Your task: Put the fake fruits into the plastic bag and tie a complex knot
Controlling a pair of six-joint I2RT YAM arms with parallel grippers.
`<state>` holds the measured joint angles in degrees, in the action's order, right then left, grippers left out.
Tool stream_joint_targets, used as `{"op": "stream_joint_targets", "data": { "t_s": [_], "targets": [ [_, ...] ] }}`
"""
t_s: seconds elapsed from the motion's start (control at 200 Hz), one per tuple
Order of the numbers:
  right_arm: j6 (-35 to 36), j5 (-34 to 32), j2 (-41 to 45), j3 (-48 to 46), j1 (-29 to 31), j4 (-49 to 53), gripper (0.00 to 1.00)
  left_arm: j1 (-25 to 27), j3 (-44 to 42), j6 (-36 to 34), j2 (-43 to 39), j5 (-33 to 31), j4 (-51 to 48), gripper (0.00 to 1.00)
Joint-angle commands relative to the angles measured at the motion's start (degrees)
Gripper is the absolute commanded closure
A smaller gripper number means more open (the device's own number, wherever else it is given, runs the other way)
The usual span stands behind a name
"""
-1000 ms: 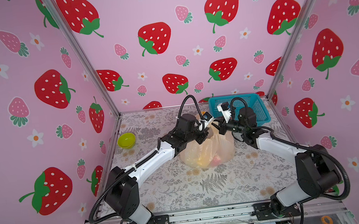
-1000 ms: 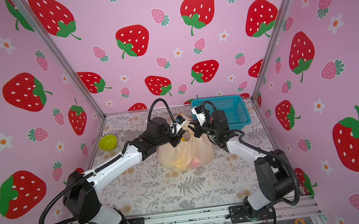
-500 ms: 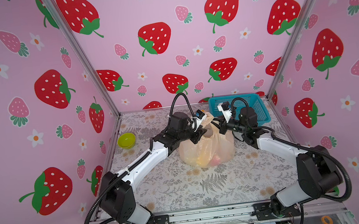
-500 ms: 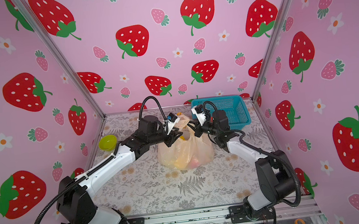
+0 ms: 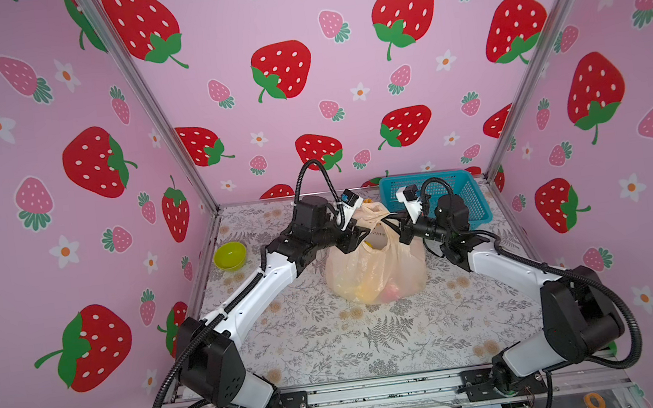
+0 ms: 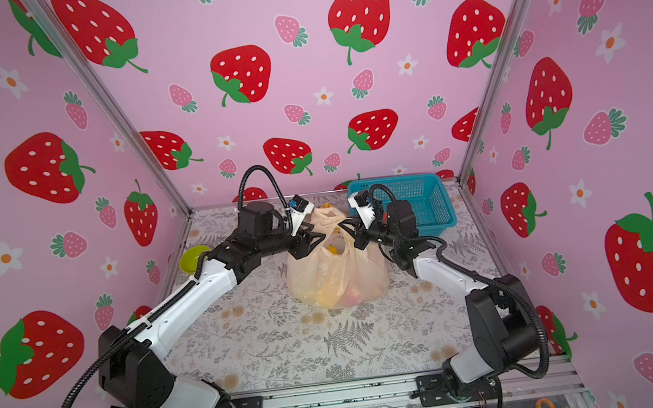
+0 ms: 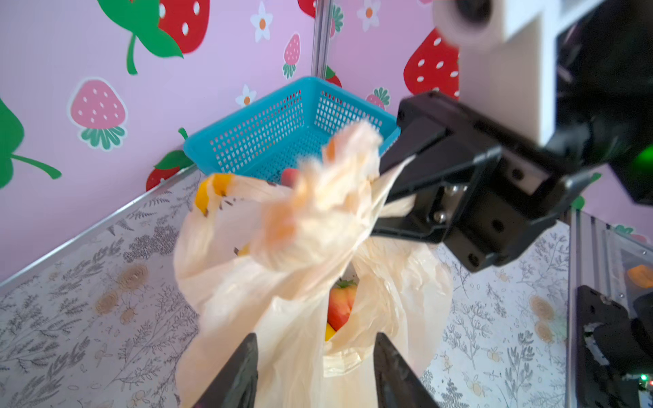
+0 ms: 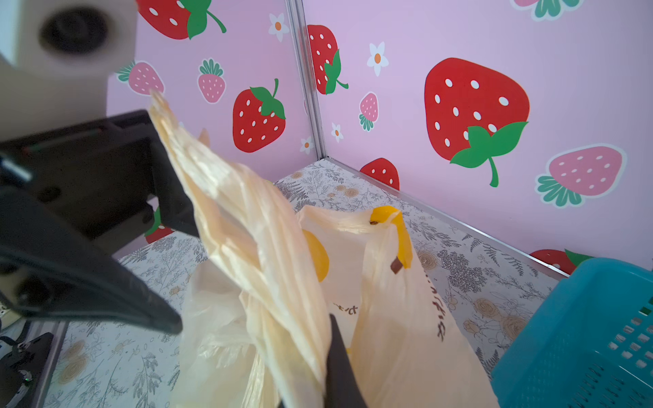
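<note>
Plastic bag [image 5: 374, 275] sat on desk [image 5: 374, 346] w/ fake fruits [image 7: 341, 303] inside; right tool [image 5: 401, 230] clamped its handle strip [image 8: 229, 212], strip stretched twd left tool [image 5: 360, 237]; left jaws apart, just beside strip, nothing gripped.

Bag [image 5: 365, 267]: translucent pale peach, yellow banana print [image 8: 399, 229], dark brown lettering [image 8: 437, 314]. A red-pink strawberry [image 7: 340, 305] with a green top shows inside. Basket [image 5: 471, 201]: teal-blue mesh. Bowl [image 5: 230, 256]: lime green. Walls [image 5: 295, 16]: pink, big red strawberries with green leaves, small pink ones, white flowers with orange centres. Table [image 5: 331, 338]: off-white, grey fern and tan flower print. Arms [image 5: 259, 288]: white shells, black joints.
</note>
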<state>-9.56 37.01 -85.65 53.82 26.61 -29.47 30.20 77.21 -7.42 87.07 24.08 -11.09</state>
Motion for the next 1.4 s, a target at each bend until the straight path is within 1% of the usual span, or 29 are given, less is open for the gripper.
{"op": "stream_joint_targets", "data": {
  "t_s": [0.0,0.1,0.195,0.25,0.335,0.36,0.38,0.46,0.495,0.585,0.61,0.62,0.64,0.71,0.79,0.875,0.966,1.081,1.156,1.256,1.396],
  "targets": [
    [0.77,-0.01,1.61,-0.32,-0.25,-0.76,0.98,-0.31,6.67,0.88,0.47,4.93,-0.93,0.41],
    [0.77,0.01,1.46,-0.21,-0.24,-0.76,0.98,-0.31,10.05,0.61,2.29,5.71,-2.34,0.40],
    [0.84,0.02,1.55,-0.30,-0.27,-0.76,0.98,-0.31,12.07,0.48,3.63,5.46,-3.16,0.46],
    [0.90,-0.08,1.71,-0.32,-0.25,-0.68,0.98,-0.31,12.69,0.25,4.01,5.60,-3.73,0.54],
    [0.96,-0.23,1.71,-0.30,-0.25,-0.58,0.98,-0.31,12.63,0.26,4.19,5.85,-4.05,0.72],
    [0.88,-0.23,1.68,-0.32,-0.24,-0.67,0.98,-0.31,12.34,0.25,4.16,5.96,-4.05,0.75],
    [0.82,-0.13,1.72,-0.30,-0.24,-0.75,0.98,-0.31,12.19,0.30,4.09,6.02,-4.03,0.77],
    [0.45,0.09,1.77,-0.30,-0.24,-1.09,0.98,-0.31,10.99,0.54,3.66,5.55,-3.25,0.78],
    [0.42,0.16,1.67,-0.31,-0.27,-1.20,0.98,-0.31,10.64,0.52,3.65,5.45,-2.91,0.80],
    [0.42,-0.16,1.87,-0.30,-0.24,-1.04,0.98,-0.31,10.63,0.68,3.64,5.41,-3.31,0.92],
    [0.35,-0.48,1.87,-0.33,-0.25,-1.02,0.98,-0.24,10.61,0.93,3.56,5.68,-3.45,0.93],
    [0.34,-0.59,1.91,-0.33,-0.31,-1.02,0.98,-0.23,10.53,1.10,3.51,5.78,-3.44,0.97],
    [0.11,-1.04,2.00,-0.38,-0.29,-1.03,0.98,-0.18,10.25,1.45,3.34,5.91,-3.43,1.00],
    [-1.16,-2.68,2.06,-0.13,-0.24,-0.76,0.98,0.27,8.06,3.48,2.24,5.51,-2.17,1.00],
    [-3.39,-3.74,1.73,0.22,-0.25,-0.76,0.98,1.24,2.55,5.92,0.41,3.44,1.83,1.00],
    [-4.58,-3.32,1.45,0.10,-0.24,-1.30,0.98,2.05,-3.54,8.51,-0.76,-0.55,6.84,1.00],
    [-3.96,-2.58,1.53,-0.52,-0.16,-2.03,0.97,2.40,-7.71,11.25,-0.28,-0.93,11.52,1.00],
    [-2.88,-2.53,1.52,-0.89,-0.16,-1.99,0.97,3.60,-8.80,12.33,1.18,-0.79,13.58,1.00],
    [-2.35,-1.75,1.48,-0.74,-0.16,-2.08,0.95,4.40,-9.08,12.69,2.51,-2.20,14.39,1.00],
    [-1.14,-0.80,1.54,-0.82,-0.15,-1.84,0.93,4.66,-9.30,13.34,4.39,-3.86,15.73,1.00],
    [2.14,0.67,1.77,-0.91,-0.16,-0.85,0.90,4.69,-8.90,14.43,6.16,-3.67,17.76,1.00]
  ]
}}
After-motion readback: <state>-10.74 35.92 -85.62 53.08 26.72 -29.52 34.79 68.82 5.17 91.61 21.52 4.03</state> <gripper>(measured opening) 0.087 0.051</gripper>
